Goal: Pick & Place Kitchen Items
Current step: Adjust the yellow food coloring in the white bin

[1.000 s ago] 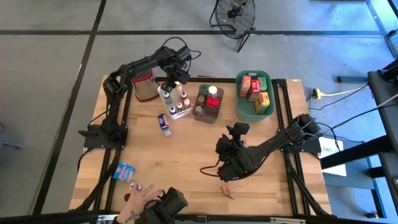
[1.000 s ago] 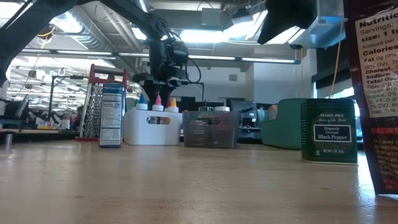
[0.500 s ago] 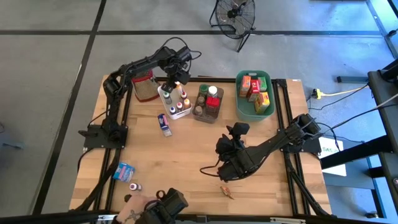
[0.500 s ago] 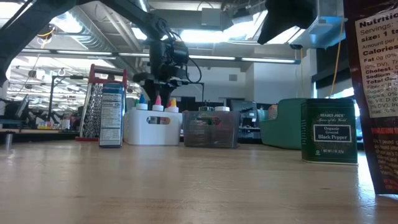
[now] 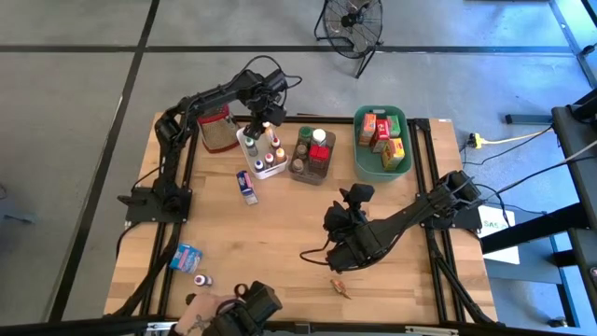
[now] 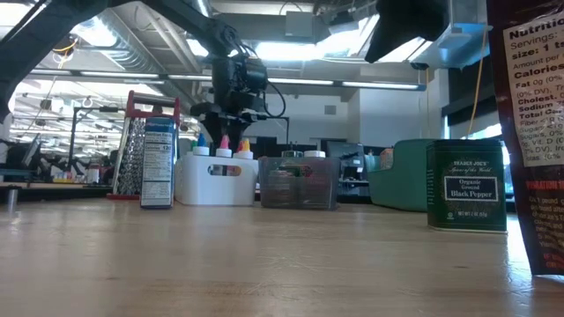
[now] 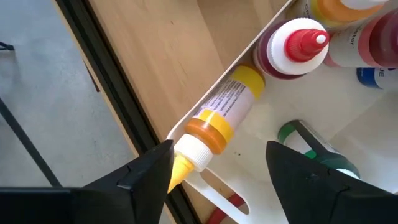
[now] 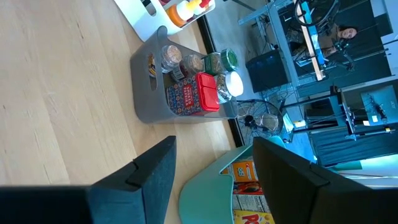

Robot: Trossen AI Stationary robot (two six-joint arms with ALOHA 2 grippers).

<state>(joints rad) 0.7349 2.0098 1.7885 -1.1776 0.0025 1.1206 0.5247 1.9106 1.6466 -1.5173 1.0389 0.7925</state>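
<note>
- Yellow-capped bottle lying on its side in the white tub, tilted against the tub's wall, nozzle toward the left gripper; red-capped bottle and green-capped bottle just beside it in the same tub.
- Scarcely any change over the last second up there: left gripper holding the same place above the white tub's far end in the high and low views.
- Left gripper's fingers spread wide, one on each side of the yellow-capped bottle's nozzle end, clamped on nothing; contact with the bottle not discernible.
- Read as a drop just completed, with one more item counted as placed; a judgement only.
- Real change at the near edge of the surface: a person's hand, earlier spread over the small bottle, now pulled back toward the edge and clear of it.
- Small bottle and blue packet left lying free there; likely fresh items put out for picking.
- Right gripper waiting high over the middle of the surface, fingers apart, empty, facing the grey tub and green tub.
</note>
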